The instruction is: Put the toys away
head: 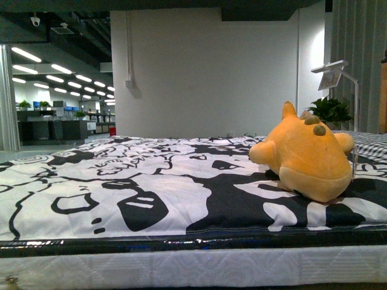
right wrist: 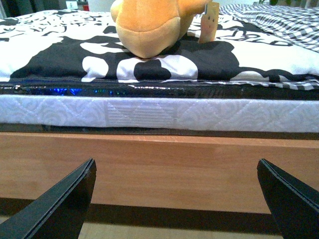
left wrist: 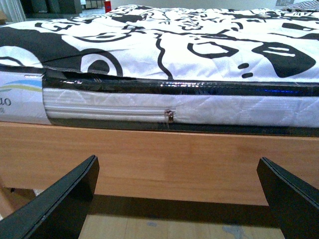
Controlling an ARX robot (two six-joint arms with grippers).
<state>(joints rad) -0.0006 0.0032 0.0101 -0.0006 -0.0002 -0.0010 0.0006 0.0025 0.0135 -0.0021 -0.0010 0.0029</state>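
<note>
- Black fingers (right wrist: 60,206) of the right gripper (right wrist: 175,163) are standing wide apart and holding nothing, facing the wooden bed frame (right wrist: 159,169) from below mattress level.
- Fingers of the left gripper (left wrist: 177,159) are spreading just as wide and are equally empty, pointing at the zippered side of the mattress (left wrist: 239,110) further along the bed.
- Up on the black-and-white patterned cover (head: 151,181), the plush toy (head: 308,157) is sitting on the robot's right side, near the front edge of the bed.
- Seen from the right wrist, the toy is lying above and ahead of the open jaws, slightly off their centre line; the left wrist view is not showing it at all, so the right arm is looking like the nearer one.
- Its rounded body is appearing to stretch roughly across the front view, though the exact long axis is hard to judge.
- In colour it is showing yellow-orange, with a pointed ear, stubby limbs, small olive bumps on top and a paper tag (right wrist: 210,17) hanging beside it.
- Reaching it is likely calling for a lift above the mattress edge first.
</note>
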